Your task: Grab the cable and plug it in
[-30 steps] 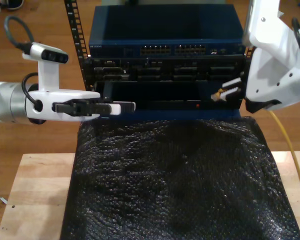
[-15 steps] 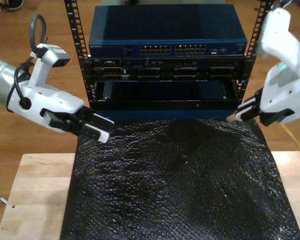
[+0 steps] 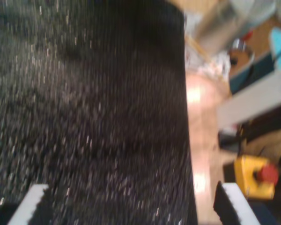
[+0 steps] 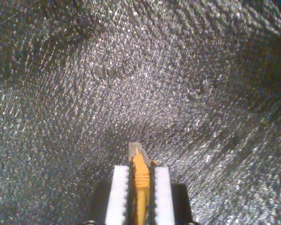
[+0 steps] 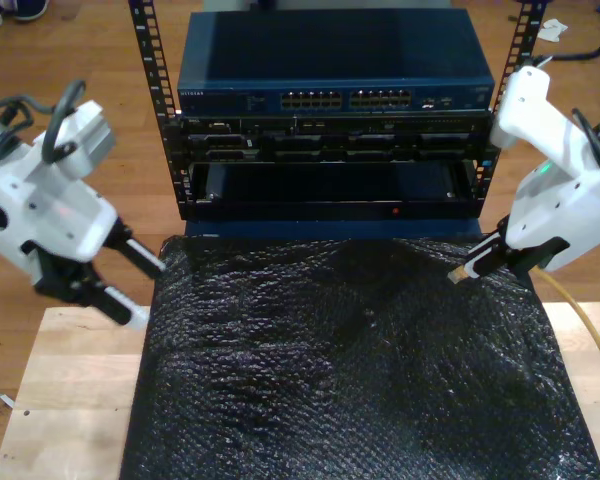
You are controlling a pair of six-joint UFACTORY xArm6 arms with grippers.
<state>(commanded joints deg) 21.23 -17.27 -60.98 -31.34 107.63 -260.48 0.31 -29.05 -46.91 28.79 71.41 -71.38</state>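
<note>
Second end effector (image 4: 136, 187) clamping cable (image 4: 140, 173)

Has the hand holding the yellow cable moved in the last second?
Yes. My second hand, shut on the cable, has dropped away from the rack front toward the black mat on the exterior view's right.

arms: white shells (image 5: 50, 215) | black cables (image 5: 55, 115) | claw fingers: white, ribbed (image 4: 118, 194)

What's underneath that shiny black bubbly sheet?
The black sheet lies over a light wooden table, whose bare wood shows at both sides in the exterior view. Whatever sits beneath its middle is covered. Above it, my second gripper holds the yellow cable.
</note>
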